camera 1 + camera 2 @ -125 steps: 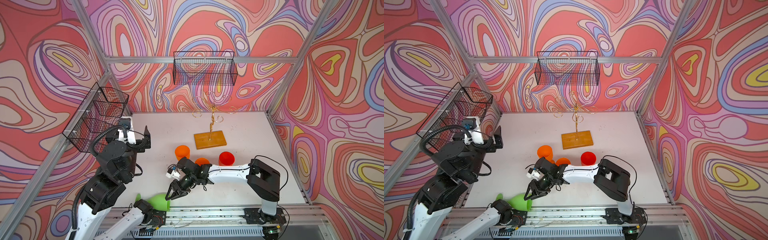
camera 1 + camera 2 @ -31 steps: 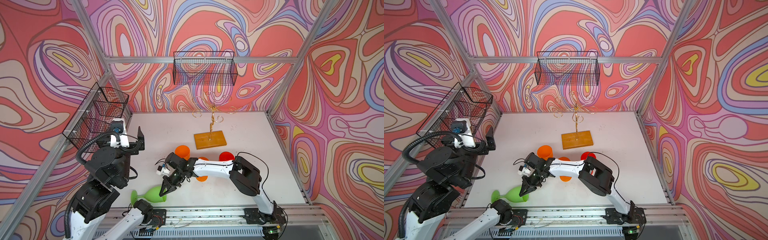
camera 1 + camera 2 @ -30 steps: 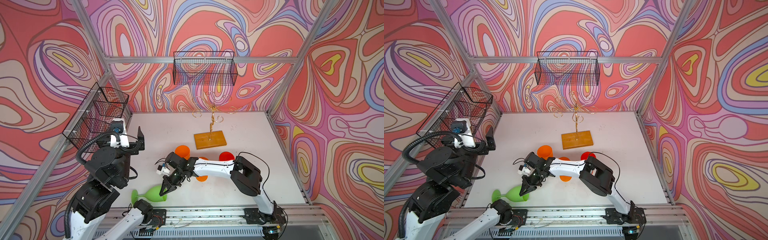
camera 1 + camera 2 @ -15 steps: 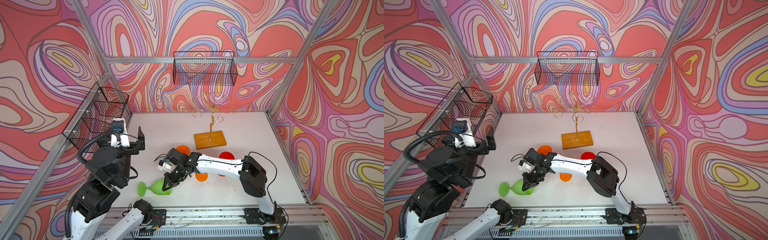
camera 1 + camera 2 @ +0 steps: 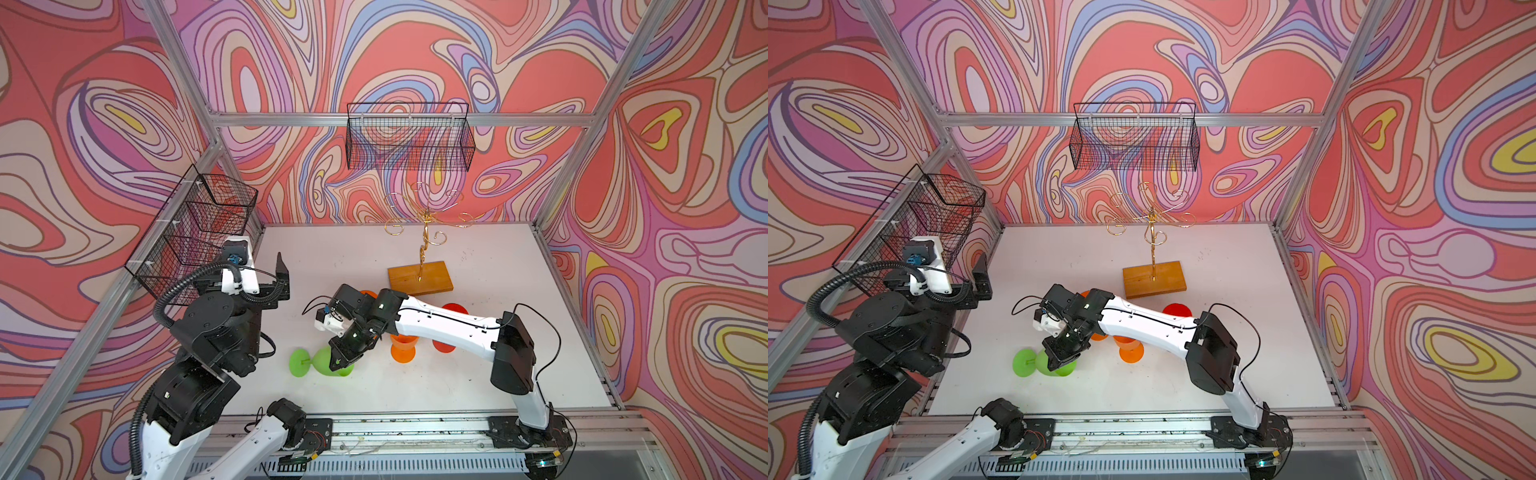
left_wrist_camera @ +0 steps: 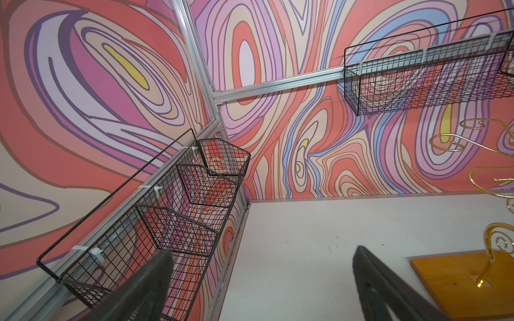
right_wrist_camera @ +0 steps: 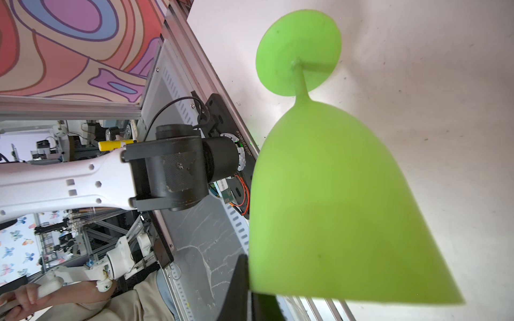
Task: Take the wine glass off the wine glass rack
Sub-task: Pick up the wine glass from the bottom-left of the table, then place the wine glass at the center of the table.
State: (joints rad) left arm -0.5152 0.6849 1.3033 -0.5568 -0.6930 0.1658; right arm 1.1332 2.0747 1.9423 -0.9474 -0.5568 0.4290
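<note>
My right gripper (image 5: 338,363) pinches the green plastic wine glass (image 5: 320,363), off the table — next I'd release; left gripper (image 6: 262,251) gapes.

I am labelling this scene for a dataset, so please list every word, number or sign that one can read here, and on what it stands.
"JG251018019" (probably; small white print): on the black base plate of the left arm, in the right wrist view.
Print on the white sticker beside it: too small to read.
No text on the green wine glass, the wine glass rack or the black wire baskets.
</note>
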